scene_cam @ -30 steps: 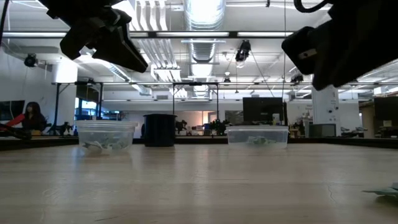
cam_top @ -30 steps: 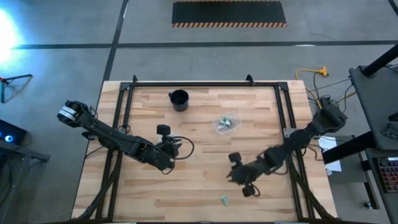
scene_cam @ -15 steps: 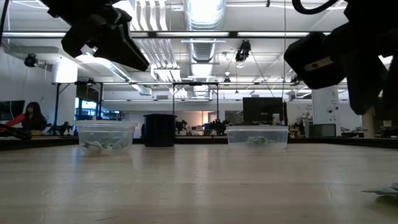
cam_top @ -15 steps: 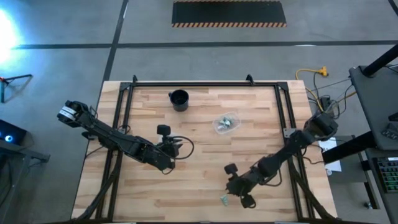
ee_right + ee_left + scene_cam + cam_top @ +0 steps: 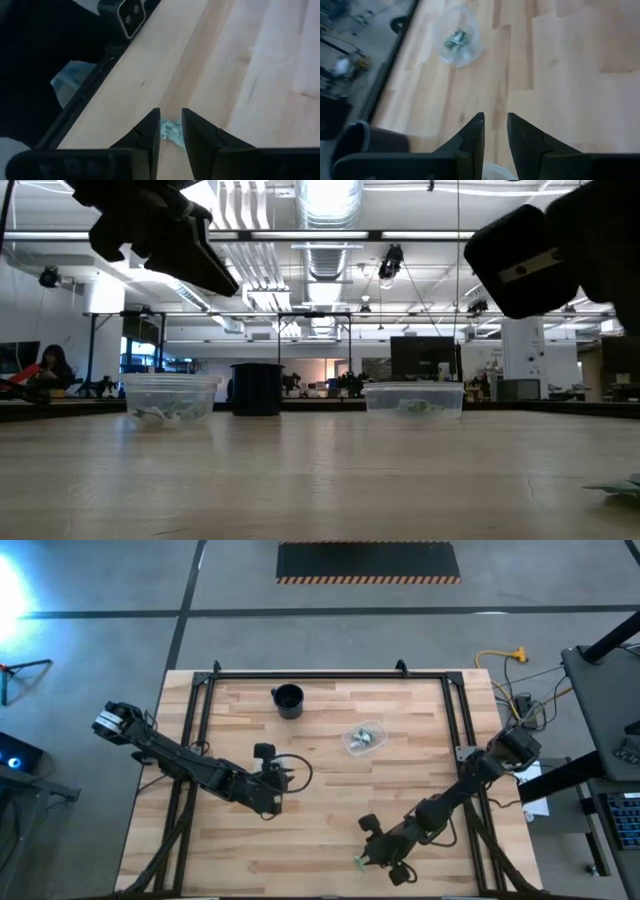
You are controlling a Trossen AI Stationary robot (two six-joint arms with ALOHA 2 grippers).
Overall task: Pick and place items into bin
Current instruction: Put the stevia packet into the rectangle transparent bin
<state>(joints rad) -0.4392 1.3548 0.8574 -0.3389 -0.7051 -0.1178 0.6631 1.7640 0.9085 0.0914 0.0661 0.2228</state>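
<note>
1. Left tool (image 5: 281, 778) hangs over the surface (image 5: 330, 830), left of the clear cup (image 5: 364, 737); its fingers (image 5: 474, 136) stand slightly parted, holding nothing.
2. Black cup (image 5: 288, 700) stands up-left of the clear cup.
3. Right tool (image 5: 368, 858) is well below the clear cup, fingers (image 5: 150, 131) parted above an item (image 5: 173, 132), not clenched.

Clear cup (image 5: 364, 737) mid-table; black cup (image 5: 288, 700) behind-left; loose item (image 5: 360, 861) front edge.
</note>
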